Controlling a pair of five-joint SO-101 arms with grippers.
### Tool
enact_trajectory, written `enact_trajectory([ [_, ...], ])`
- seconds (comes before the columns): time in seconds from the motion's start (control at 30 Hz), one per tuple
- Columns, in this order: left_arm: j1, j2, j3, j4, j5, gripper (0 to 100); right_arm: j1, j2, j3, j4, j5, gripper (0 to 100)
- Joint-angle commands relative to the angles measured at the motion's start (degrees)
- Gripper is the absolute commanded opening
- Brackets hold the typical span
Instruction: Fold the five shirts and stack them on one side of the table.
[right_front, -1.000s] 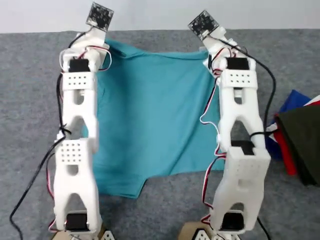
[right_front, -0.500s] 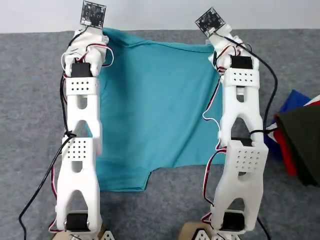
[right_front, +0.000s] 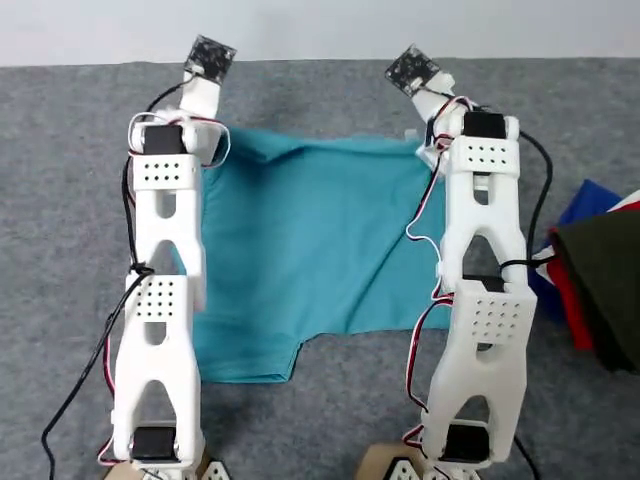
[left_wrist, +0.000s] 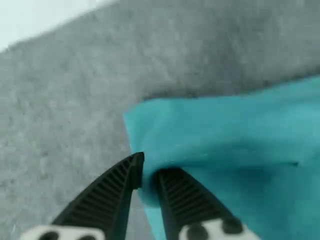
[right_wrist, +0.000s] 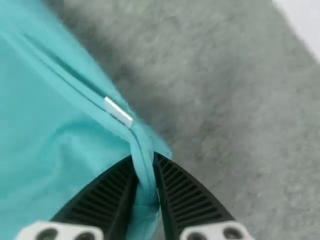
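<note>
A teal shirt (right_front: 310, 250) lies spread on the grey table between the two white arms. Its far edge is lifted and pulled back toward the arms. My left gripper (left_wrist: 146, 169) is shut on the shirt's far left corner (left_wrist: 150, 135); in the high view it sits under the left arm's wrist (right_front: 205, 130). My right gripper (right_wrist: 145, 172) is shut on the shirt's far right hem (right_wrist: 142, 150), near a small white tag (right_wrist: 119, 112). In the high view that gripper is below the right arm's wrist (right_front: 432, 140). A sleeve (right_front: 245, 355) lies at the near left.
A pile of other shirts in dark green (right_front: 600, 275), red (right_front: 568, 300) and blue (right_front: 585, 200) sits at the right edge of the table. Grey table surface (right_front: 320, 95) lies open beyond the teal shirt.
Both grippers have pulled the shirt's far edge back toward the arms' bases, so the teal cloth now covers less of the far table.
</note>
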Motion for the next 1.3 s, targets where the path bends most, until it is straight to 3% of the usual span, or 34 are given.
enact_trajectory([
  [0.0,0.35,-0.97,-6.20,10.90,-5.36,0,0.84,-1.10,-3.08,4.62,1.67,1.1],
  [0.1,0.79,-1.23,-7.43,17.32,-8.79,0,0.84,-1.98,-4.04,9.63,2.02,1.1],
  [0.37,-1.14,-9.49,0.92,17.23,-12.84,0,-0.22,-7.25,-4.31,21.67,2.20,1.1],
  [0.73,1.32,-38.59,45.23,17.23,-23.65,0,0.13,-15.87,-1.49,34.24,3.69,1.1],
  [0.9,2.11,-50.64,64.13,17.14,-30.51,0,-1.19,-21.41,10.02,34.24,5.89,1.1],
  [1.27,-0.26,-64.53,88.48,17.14,-42.20,0,-2.51,-29.76,37.36,33.71,6.15,1.1],
])
